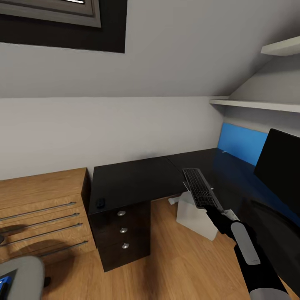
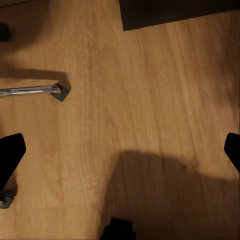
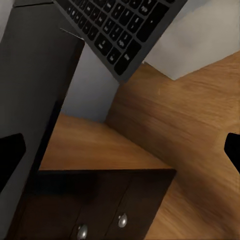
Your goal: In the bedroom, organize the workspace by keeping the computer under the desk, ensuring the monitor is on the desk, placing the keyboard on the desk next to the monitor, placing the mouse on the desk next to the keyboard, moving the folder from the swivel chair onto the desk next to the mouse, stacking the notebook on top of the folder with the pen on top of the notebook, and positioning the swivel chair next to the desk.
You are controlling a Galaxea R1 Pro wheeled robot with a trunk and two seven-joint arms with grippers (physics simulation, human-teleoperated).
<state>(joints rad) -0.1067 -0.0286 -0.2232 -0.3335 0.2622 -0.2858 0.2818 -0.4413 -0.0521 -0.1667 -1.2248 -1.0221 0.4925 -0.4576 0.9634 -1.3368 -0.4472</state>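
Two arms belong to this robot, and the head view shows the right one reaching forward, its gripper (image 1: 209,207) open by the near end of the keyboard (image 1: 200,187). That keyboard rests, jutting out, on the inner corner of the black desk (image 1: 133,181). A small mouse (image 1: 100,203) lies on the desk near its left front edge, above the three knobbed drawers (image 1: 123,230). At the right edge stands the monitor (image 1: 279,166) in front of the blue back panel (image 1: 241,143). Under the desk, on the wooden floor (image 1: 179,266), sits the pale computer (image 1: 193,214). A light wooden chest (image 1: 39,212) stands touching the desk's left side. Part of the grey chair (image 1: 23,275) shows at the bottom left, with a blue sliver of the folder (image 1: 4,283) on its seat.

From the left wrist, the fingers (image 2: 10,157) stand wide apart with nothing between them, above bare floor and a chrome chair leg (image 2: 30,90).

From the right wrist, the keyboard's keys run overhead, with the drawers and floor beyond it; the fingertips sit at the frame's edges.
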